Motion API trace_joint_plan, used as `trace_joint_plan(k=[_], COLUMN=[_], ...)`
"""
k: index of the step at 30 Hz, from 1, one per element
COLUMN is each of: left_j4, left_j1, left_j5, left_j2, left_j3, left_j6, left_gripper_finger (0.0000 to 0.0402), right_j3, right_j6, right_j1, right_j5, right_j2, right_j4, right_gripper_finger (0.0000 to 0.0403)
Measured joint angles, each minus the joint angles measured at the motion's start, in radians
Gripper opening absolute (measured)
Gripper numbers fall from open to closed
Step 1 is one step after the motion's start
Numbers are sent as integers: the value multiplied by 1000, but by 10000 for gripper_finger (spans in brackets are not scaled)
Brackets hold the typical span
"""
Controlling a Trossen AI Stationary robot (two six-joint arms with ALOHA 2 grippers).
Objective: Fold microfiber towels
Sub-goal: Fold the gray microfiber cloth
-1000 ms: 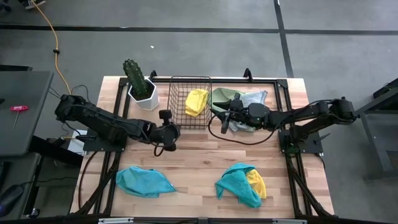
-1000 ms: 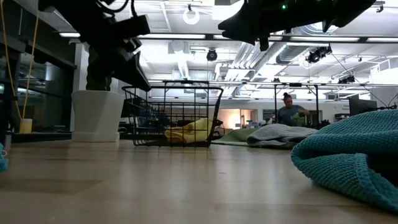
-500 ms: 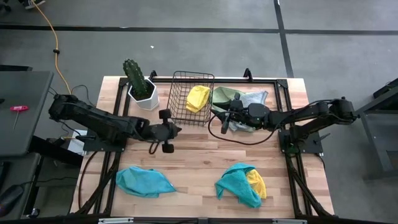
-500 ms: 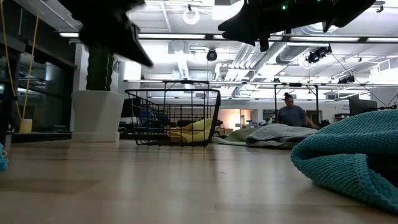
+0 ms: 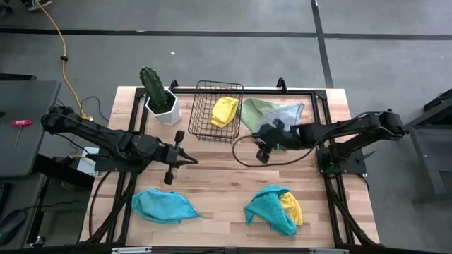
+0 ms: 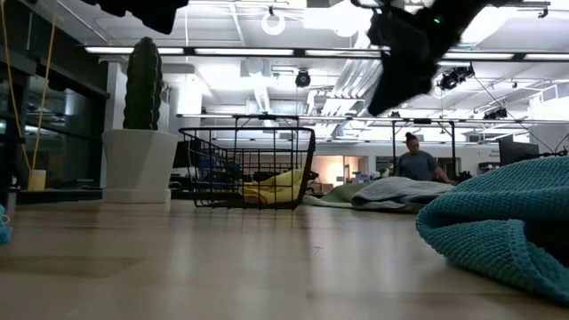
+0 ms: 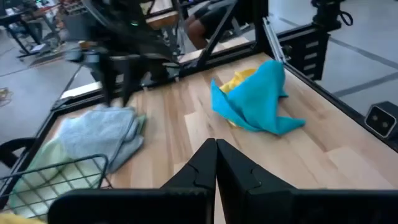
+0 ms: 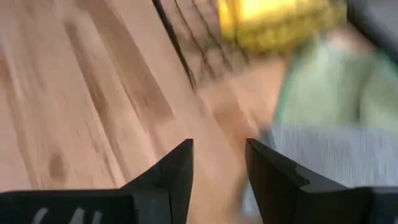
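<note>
A teal towel (image 5: 164, 206) lies crumpled at the near left. A teal towel over a yellow one (image 5: 275, 208) lies at the near right, also in the left wrist view (image 7: 255, 99). A yellow towel (image 5: 224, 111) lies in the black wire basket (image 5: 201, 123). A green towel (image 5: 256, 108) and a grey towel (image 5: 288, 113) lie right of the basket. My left gripper (image 5: 192, 161) is shut and empty above bare wood (image 7: 216, 152). My right gripper (image 5: 260, 152) is open and empty (image 8: 217, 149), just near of the grey towel.
A potted cactus (image 5: 159, 95) stands at the far left corner beside the basket. Bare wood spreads across the table's middle (image 5: 226, 173). A black cable loops above the table from my right arm (image 5: 244, 159). A person (image 6: 416, 162) shows in the room behind.
My left gripper has drawn back from the basket's near left corner toward the table's left and near edges. The basket has shifted slightly toward the far edge and now sits level. My right gripper has moved from above the grey towel toward the near edge.
</note>
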Motion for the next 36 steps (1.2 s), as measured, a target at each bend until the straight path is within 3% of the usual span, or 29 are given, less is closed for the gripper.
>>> trace_joint_plan(k=[4,9,13,25,36], left_j4=[11,21,20,17,16], left_j1=[-3,-5,-5,-5,-5], left_j5=[-9,-10,-10,-12,-11], left_j2=[-12,-7,-6,-6,-6], left_j3=[0,0,0,0,0], left_j6=[-8,-11,-11,-54,-61], left_gripper_finger=[0,0,0,0,0], right_j3=[-44,-161,-246,-383,-489], right_j6=[250,613,770,1100,1072], right_j1=[25,38,46,108,92], right_j5=[26,102,133,268,328], right_j2=[5,8,8,3,3], right_j4=[-183,-230,-224,-203,75], right_gripper_finger=[138,138,138,138,138])
